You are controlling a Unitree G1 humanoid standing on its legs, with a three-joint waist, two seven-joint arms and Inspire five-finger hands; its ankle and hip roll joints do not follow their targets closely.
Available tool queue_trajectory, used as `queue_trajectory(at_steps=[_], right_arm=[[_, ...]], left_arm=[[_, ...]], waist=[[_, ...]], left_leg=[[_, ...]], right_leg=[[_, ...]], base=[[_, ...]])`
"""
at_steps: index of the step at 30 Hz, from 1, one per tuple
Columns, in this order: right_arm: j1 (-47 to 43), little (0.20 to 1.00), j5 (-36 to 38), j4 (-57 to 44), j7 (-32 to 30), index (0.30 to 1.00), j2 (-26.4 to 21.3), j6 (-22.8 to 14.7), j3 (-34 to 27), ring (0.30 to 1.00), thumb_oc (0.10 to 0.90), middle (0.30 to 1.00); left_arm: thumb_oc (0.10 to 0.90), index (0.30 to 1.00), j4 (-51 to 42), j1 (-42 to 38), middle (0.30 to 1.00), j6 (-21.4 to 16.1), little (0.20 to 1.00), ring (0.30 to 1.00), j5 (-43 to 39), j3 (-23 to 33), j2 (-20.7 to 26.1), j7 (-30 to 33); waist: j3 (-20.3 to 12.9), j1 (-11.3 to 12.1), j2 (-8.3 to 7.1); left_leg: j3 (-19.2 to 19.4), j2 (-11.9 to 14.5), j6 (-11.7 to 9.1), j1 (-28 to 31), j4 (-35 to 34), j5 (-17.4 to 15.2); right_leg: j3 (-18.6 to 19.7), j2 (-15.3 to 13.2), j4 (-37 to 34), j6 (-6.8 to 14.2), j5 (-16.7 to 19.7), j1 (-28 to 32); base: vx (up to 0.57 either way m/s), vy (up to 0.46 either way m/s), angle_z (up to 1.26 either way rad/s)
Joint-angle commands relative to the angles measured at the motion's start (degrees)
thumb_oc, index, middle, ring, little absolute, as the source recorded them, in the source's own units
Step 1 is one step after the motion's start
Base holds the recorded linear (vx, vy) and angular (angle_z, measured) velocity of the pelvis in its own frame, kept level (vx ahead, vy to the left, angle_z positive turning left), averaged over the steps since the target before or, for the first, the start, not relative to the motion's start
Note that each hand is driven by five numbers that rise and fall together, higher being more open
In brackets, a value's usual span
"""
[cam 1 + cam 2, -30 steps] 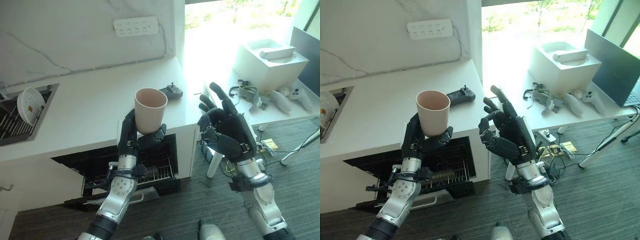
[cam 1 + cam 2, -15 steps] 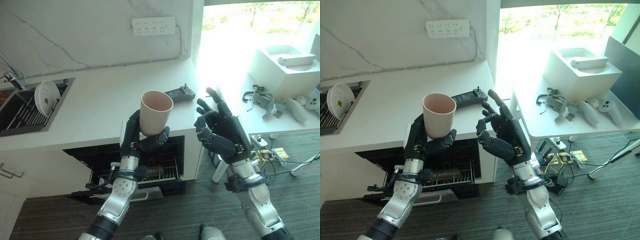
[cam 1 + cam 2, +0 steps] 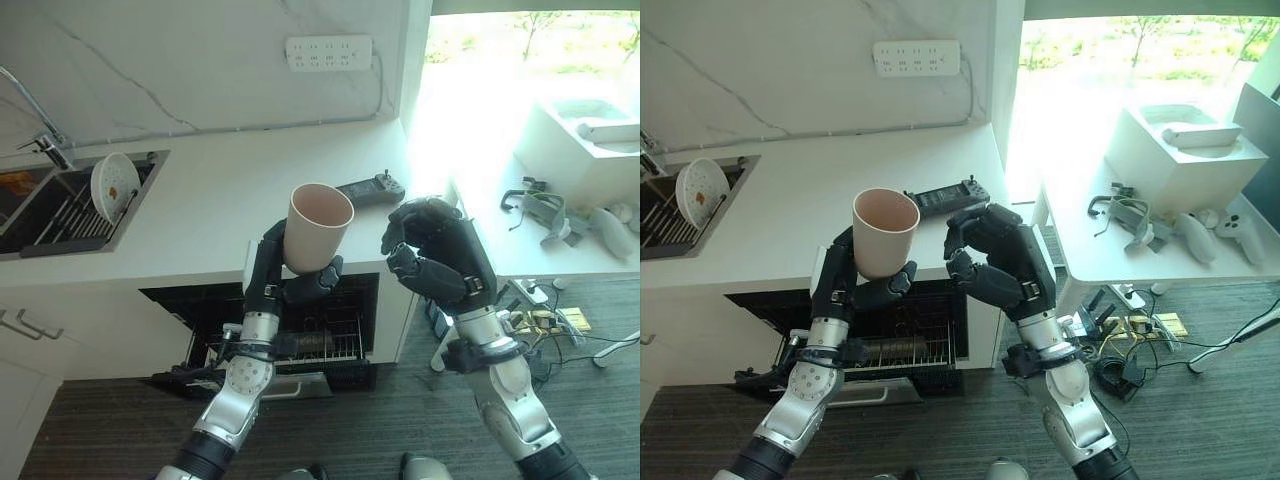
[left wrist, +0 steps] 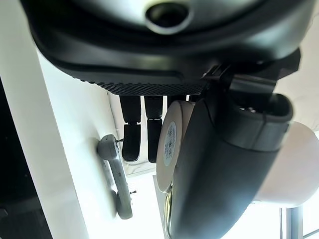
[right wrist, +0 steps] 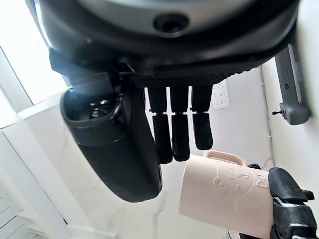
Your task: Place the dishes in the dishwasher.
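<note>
While the left hand (image 3: 283, 283) keeps its fingers and thumb curled round the base of a pale pink, handled ceramic cup (image 3: 318, 227), the cup stands upright, mouth up, in the air above the open dishwasher (image 3: 300, 330) under the white stone counter (image 3: 200, 215); gripping it low leaves the rim and upper wall free, probably so that the other hand can take or turn it. Close beside the cup but apart from it, the right hand (image 3: 432, 252) hangs at the same height, fingers bent inward round nothing; in its wrist view the fingers point toward the cup's wall without touching it. Below, the dishwasher's wire rack (image 3: 902, 352) shows, the likely place for the cup; a white plate (image 3: 113, 185) stands on edge in the sink rack (image 3: 60, 215) to the left, not yet loaded; a dark handheld controller (image 3: 370, 188) lies on the counter behind the cup.
</note>
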Motion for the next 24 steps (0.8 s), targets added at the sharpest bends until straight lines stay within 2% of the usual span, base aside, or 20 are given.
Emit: queue_trajectory(at_steps=[1, 6, 9, 13, 18, 24], right_arm=[[-5.6, 0.3, 1.9, -5.5, -0.8, 0.3, 2.2, -7.2, -2.0, 0.3, 0.4, 0.3], [-5.2, 0.3, 3.0, -5.6, -1.2, 0.3, 2.5, -7.0, -2.2, 0.3, 0.4, 0.3], [-5.6, 0.3, 3.3, -5.6, 1.3, 0.3, 2.8, -9.2, -2.2, 0.3, 0.4, 0.3], [-7.9, 0.3, 1.2, -6.6, 0.3, 0.3, 2.7, -10.6, -1.9, 0.3, 0.4, 0.3], [-12.4, 0.3, 0.5, -7.5, -1.0, 0.3, 2.0, -9.1, -2.4, 0.3, 0.4, 0.3], [-18.3, 0.3, 0.8, -6.8, -1.9, 0.3, 2.2, -5.0, -1.9, 0.3, 0.4, 0.3]], left_arm=[[0.4, 0.3, -5.6, -5.1, 0.3, -4.8, 0.3, 0.3, 0.9, -0.6, 1.6, -0.2], [0.4, 0.3, -6.4, -4.6, 0.3, -4.7, 0.3, 0.3, 1.0, -0.5, 1.9, -0.2], [0.4, 0.3, -6.6, -4.9, 0.3, -4.4, 0.3, 0.3, 2.0, -0.8, 2.0, -0.6], [0.4, 0.3, -6.3, -5.4, 0.3, -4.0, 0.3, 0.3, 1.9, -1.6, 1.9, -1.0], [0.4, 0.3, -5.1, -6.4, 0.3, -3.6, 0.3, 0.3, 1.5, -2.4, 1.9, -1.8], [0.4, 0.3, -4.1, -7.7, 0.3, -3.1, 0.3, 0.3, 0.7, -4.1, 1.4, -4.3]], waist=[[-2.5, 0.3, -1.23], [-2.4, 0.4, -1.1], [-2.4, 0.5, -1.02], [-2.4, 0.8, -0.98], [-2.6, 1.5, -1.12], [-3.0, 2.6, -1.29]], left_leg=[[-4.8, 0.3, 1.6, -0.5, 4.7, -10.8], [-4.8, 0.4, 1.6, -0.4, 4.7, -10.8], [-4.9, 0.3, 1.6, -0.6, 4.7, -10.7], [-5.0, 0.2, 1.6, -0.6, 4.7, -10.8], [-5.3, 0.2, 1.5, -0.6, 4.7, -10.8], [-5.9, 0.0, 1.3, -0.6, 4.7, -10.7]], right_leg=[[-4.6, -0.6, 0.8, 1.2, -8.9, 3.9], [-4.7, -0.6, 0.8, 1.2, -8.9, 3.9], [-4.8, -0.6, 0.8, 1.2, -8.9, 3.8], [-4.9, -0.7, 0.8, 1.1, -9.0, 3.9], [-5.2, -0.7, 0.8, 1.1, -9.0, 4.1], [-5.6, -0.6, 0.8, 0.8, -9.1, 4.4]], base=[[0.0, 0.0, 0.0], [0.0, 0.0, 0.0], [0.0, 0.0, 0.0], [0.0, 0.0, 0.0], [0.0, -0.004, 0.01], [0.01, -0.013, 0.1]])
